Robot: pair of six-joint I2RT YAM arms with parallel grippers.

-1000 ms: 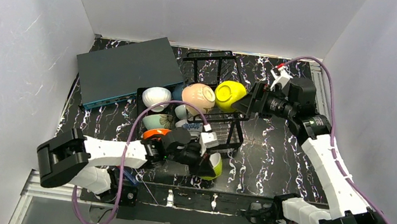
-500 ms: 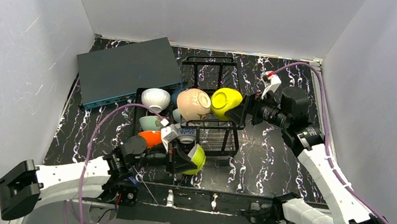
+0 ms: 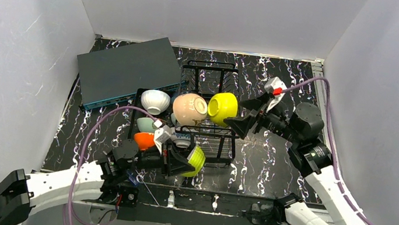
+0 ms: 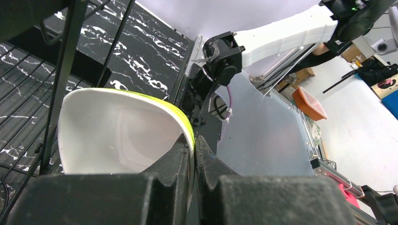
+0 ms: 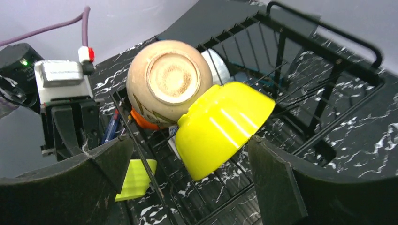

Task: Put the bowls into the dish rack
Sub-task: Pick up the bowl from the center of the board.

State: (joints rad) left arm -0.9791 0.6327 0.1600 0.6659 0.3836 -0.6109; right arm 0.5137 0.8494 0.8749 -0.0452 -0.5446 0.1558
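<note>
left hand (image 4: 193,144) pinching bowl (image 4: 108,129) rim, rack (image 4: 65,75) alongside

Nothing to read here: no lettering, label, brand name or number comes through legibly in any view. The pinkish beige bowl (image 5: 164,79) shows a few painted marks low on its side, but they don't resolve into letters or figures.
</note>
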